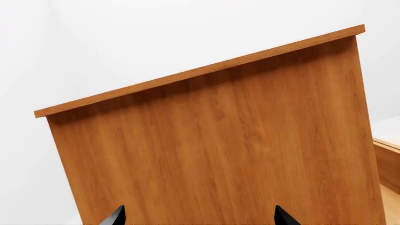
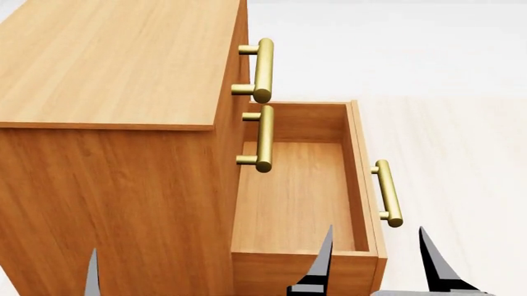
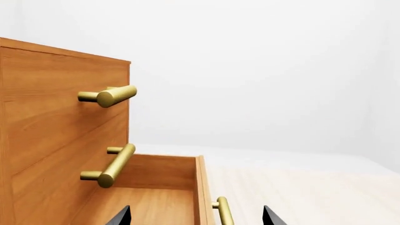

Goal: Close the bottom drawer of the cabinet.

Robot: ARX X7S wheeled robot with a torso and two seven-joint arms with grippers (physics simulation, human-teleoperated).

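The honey-brown cabinet [image 2: 115, 68] fills the left of the head view. Its bottom drawer [image 2: 297, 197] stands pulled far out to the right, empty, with a brass bar handle [image 2: 387, 192] on its front panel. The two upper drawers are shut; their handles [image 2: 261, 69] [image 2: 263, 139] stick out. My right gripper [image 2: 374, 262] is open, its fingertips astride the near end of the drawer's front panel; in the right wrist view [image 3: 195, 216] the panel and handle [image 3: 223, 212] lie between them. My left gripper [image 1: 198, 216] is open, facing the cabinet's plain side [image 1: 218, 150].
A pale wood-plank floor [image 2: 461, 160] spreads to the right of the drawer, with a plain white wall [image 3: 262, 70] beyond. A slice of the open drawer [image 1: 387, 161] shows past the cabinet side in the left wrist view.
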